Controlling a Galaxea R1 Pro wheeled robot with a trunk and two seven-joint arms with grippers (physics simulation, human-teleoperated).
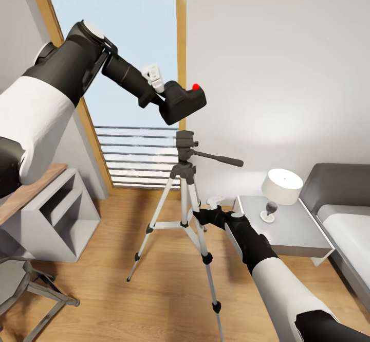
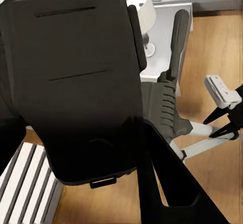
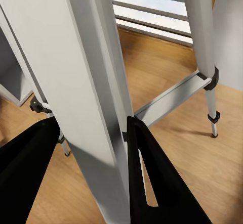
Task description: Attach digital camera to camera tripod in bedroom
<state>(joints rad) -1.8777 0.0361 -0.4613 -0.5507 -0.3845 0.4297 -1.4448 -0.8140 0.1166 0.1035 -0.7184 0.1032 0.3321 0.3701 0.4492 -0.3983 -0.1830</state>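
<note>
The robot's black-and-white left arm reaches up from ten o'clock in the head view, its left gripper [image 1: 163,94] clamped on the small boxy black digital camera with a red button [image 1: 185,103], held in the air just above the dark grey head of the tall silver-legged camera tripod [image 1: 186,177], not touching it. The right arm stretches in from five o'clock, its right gripper [image 1: 201,214] closed around one smooth silver tripod leg. At four o'clock, a white-shaded table lamp [image 1: 281,190] stands on a grey nightstand [image 1: 293,234], above the light wood plank floor [image 1: 154,301].
</note>
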